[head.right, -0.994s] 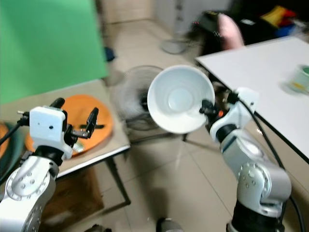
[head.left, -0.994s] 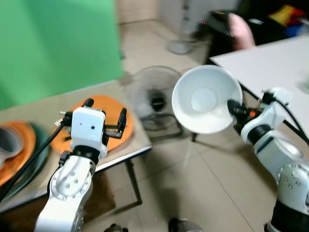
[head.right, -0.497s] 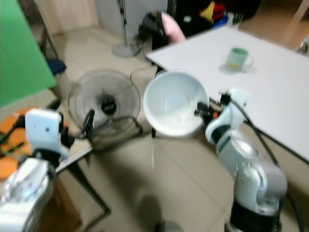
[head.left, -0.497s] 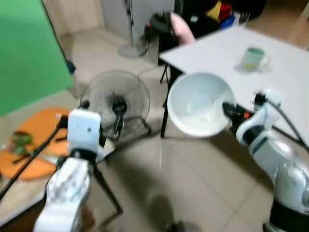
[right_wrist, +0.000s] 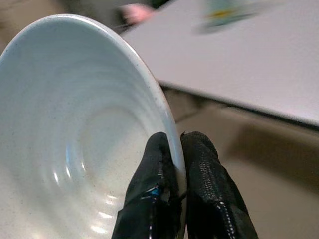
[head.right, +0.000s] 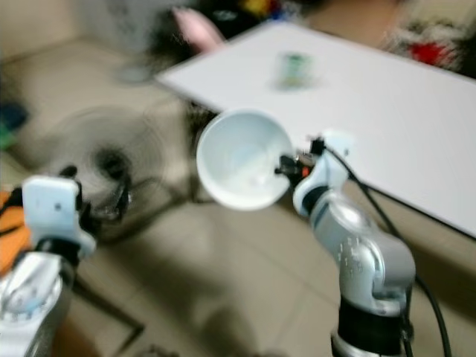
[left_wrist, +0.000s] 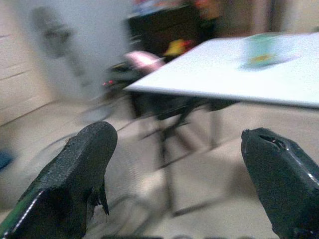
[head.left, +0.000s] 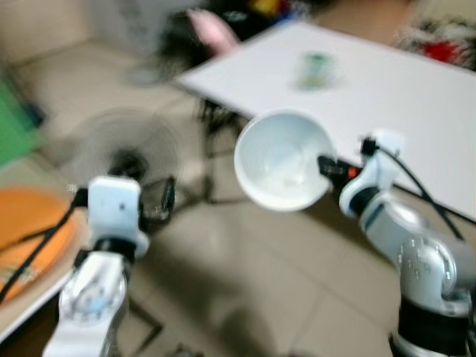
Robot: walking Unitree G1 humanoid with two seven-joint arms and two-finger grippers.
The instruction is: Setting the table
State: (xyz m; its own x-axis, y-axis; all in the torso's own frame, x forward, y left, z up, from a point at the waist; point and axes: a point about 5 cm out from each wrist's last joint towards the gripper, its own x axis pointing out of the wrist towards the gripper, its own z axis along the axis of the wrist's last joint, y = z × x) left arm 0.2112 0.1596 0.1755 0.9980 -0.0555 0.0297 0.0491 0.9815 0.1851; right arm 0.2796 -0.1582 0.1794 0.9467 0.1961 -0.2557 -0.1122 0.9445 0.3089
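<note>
A pale white bowl (head.left: 282,160) hangs tilted in the air, its inside facing me. My right gripper (head.left: 327,165) is shut on its rim, one finger inside and one outside (right_wrist: 174,164). The bowl (right_wrist: 75,134) is above the floor, just short of the white table (head.left: 401,97). A green mug (head.left: 318,67) stands on that table, far side. My left gripper (left_wrist: 174,164) is open and holds nothing; its black fingers (left_wrist: 75,174) are spread wide. The left arm (head.left: 111,216) is raised at the lower left.
A standing fan (head.left: 126,156) lies on the tiled floor between the two tables. An orange plate (head.left: 30,230) sits on the low table at the far left. Dark bags and a pink thing (head.left: 212,30) are behind the white table. The views are blurred.
The camera has swung right: the white table now fills the upper right, and the green wall and orange plate have slid to the left edge. The bowl stays in the right gripper.
</note>
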